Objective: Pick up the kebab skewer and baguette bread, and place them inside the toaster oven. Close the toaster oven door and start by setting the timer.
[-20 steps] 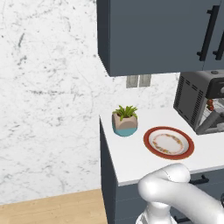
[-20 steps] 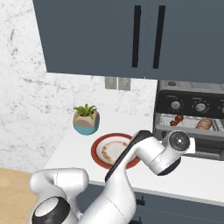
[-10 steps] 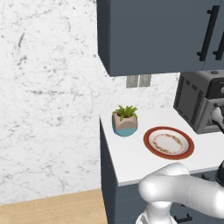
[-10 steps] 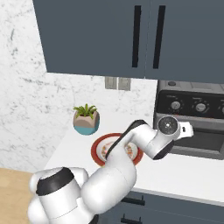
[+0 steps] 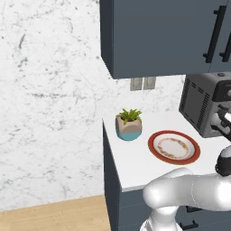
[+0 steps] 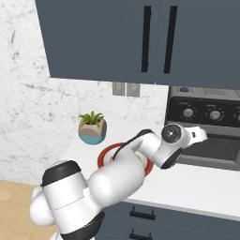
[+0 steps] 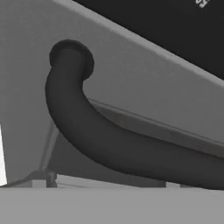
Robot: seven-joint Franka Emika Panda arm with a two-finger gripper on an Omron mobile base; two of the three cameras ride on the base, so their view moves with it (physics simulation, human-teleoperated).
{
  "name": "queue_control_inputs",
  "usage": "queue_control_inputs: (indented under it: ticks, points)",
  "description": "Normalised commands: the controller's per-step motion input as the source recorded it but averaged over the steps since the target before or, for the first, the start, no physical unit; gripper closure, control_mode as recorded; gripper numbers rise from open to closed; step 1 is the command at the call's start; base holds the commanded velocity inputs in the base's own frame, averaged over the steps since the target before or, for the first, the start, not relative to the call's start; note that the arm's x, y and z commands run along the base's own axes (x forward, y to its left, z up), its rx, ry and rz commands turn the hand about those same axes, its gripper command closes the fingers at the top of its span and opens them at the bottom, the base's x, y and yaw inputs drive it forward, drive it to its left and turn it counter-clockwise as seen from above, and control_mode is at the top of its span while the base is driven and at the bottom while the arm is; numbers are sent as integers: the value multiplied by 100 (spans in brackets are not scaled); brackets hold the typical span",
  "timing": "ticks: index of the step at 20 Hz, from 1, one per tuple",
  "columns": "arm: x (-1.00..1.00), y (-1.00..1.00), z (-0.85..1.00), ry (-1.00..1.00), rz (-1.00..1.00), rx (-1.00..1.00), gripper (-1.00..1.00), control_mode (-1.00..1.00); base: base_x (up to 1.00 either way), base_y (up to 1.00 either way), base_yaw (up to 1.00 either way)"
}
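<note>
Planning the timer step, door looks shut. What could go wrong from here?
1. The hand is right against the door handle. Backing off at an angle could snag the bar and pull the toaster oven door open.
2. The knobs sit in a row just above and look alike, so the hand could turn the wrong one.
3. The arm is beside the plate. A wide swing might knock it.

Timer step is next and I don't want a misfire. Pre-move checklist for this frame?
1. Glass-paned, dark-framed toaster oven door shut: ok.
2. Red-rimmed round plate emptied: ok.
3. Kebab skewer and baguette bread inside: cannot tell, glass is dark.
4. Gripper open and empty: ok.
5. Gripper clear of the black bar handle: cannot tell, it sits very close in the hand view.
6. Round control knobs unobstructed: ok.
</note>
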Motion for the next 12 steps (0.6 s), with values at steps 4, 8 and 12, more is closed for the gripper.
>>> queue_control_inputs:
  ticks: [4,8,12]
  points:
    - [19,0,-1,0,2,-16,-100,-100,0,0,0]
    - [-6,0,2,0,2,-15,-100,-100,0,0,0]
    - [-32,0,32,2,0,-10,-100,-100,0,0,0]
